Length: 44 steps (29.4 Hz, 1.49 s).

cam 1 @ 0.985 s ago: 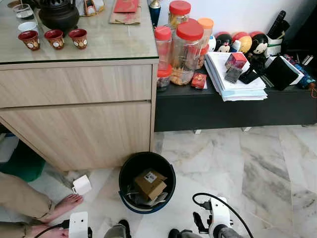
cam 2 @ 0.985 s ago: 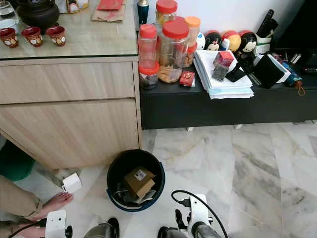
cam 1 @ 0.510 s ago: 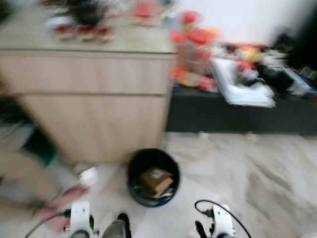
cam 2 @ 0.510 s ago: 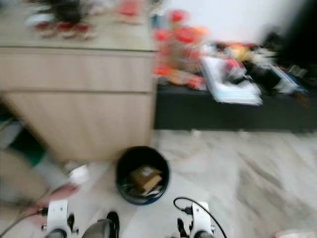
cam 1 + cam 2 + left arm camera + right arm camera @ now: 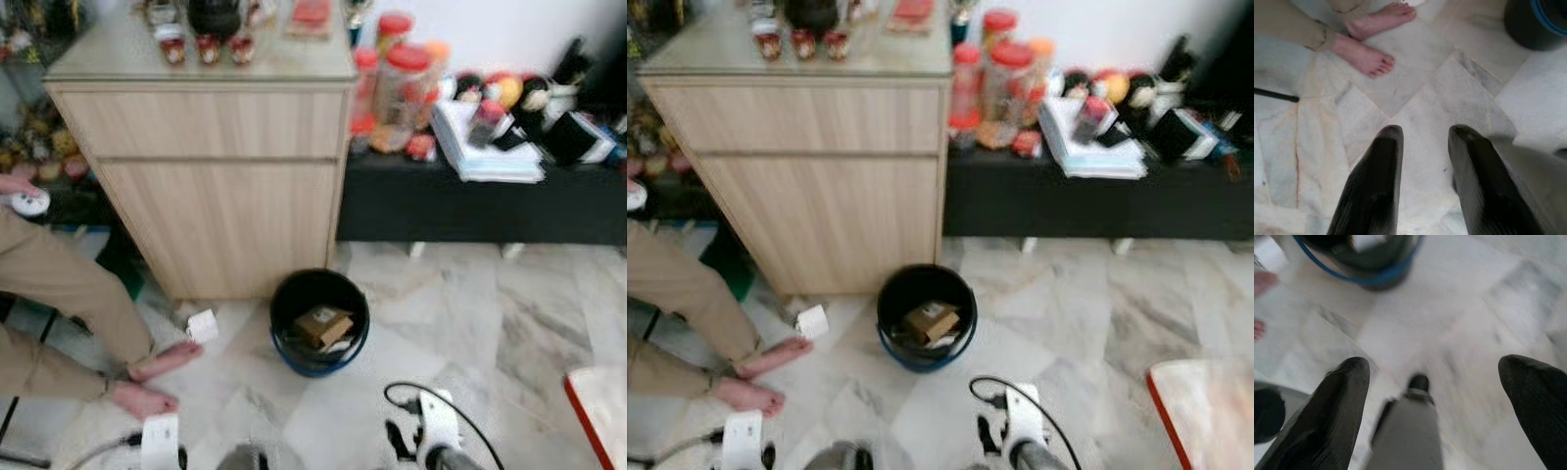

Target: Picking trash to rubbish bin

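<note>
White marble floor [image 5: 470,313], light wood cabinet [image 5: 216,186], low black shelf [image 5: 480,201], white wall [image 5: 490,29].

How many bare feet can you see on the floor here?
2. One foot lies nearer the black bin, by a small white box; the other foot is just behind it.

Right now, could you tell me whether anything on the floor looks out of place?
Yes: a small white boxy piece of trash lies on the marble floor, between the black round rubbish bin and a person's bare foot, not in the bin.
</note>
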### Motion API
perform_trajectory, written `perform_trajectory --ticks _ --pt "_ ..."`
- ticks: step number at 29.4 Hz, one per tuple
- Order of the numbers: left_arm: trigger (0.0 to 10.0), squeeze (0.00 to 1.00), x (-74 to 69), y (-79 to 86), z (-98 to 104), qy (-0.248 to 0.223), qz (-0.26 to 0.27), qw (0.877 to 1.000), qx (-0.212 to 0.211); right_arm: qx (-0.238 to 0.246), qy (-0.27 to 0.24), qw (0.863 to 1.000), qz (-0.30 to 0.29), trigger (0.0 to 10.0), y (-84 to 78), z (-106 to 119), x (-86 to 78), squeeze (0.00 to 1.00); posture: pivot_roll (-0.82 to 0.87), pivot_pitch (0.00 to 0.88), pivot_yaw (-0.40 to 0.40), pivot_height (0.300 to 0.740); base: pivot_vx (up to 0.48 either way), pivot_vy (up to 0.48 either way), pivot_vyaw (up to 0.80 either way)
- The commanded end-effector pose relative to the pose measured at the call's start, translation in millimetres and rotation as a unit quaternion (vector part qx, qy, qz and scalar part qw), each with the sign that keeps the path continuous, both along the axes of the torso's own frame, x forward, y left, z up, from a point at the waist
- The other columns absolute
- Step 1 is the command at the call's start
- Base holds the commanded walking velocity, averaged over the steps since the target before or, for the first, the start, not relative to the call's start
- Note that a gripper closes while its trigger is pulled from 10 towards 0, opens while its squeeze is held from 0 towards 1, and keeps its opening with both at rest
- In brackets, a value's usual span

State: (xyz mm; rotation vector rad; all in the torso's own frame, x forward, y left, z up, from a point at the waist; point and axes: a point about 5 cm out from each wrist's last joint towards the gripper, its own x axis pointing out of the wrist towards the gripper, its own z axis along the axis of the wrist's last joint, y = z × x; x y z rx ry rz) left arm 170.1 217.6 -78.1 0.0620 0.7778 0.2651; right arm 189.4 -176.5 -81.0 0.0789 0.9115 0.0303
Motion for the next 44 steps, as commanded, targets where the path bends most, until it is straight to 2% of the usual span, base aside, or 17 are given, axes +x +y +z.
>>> perform_trajectory --ticks 1,24,44 --pt "10.0 0.00 -5.4 2.5 -2.2 0.011 -0.002 1.000 0.006 0.004 -0.002 1.000 0.001 10.0 4.0 0.3 1.4 0.00 0.10 0.123 -0.061 0.740 0.000 0.000 0.00" --pt "10.0 0.00 -7.5 2.8 -2.9 0.014 -0.001 1.000 0.013 0.004 0.000 1.000 -0.009 10.0 1.4 0.0 0.4 0.00 0.10 0.119 -0.062 0.740 0.000 0.000 0.00" --pt "10.0 0.00 -11.0 6.2 -3.4 0.014 0.004 1.000 0.013 -0.002 0.006 1.000 -0.010 10.0 1.9 -1.2 -1.3 0.00 0.10 0.130 -0.060 0.740 0.000 0.000 -0.77"
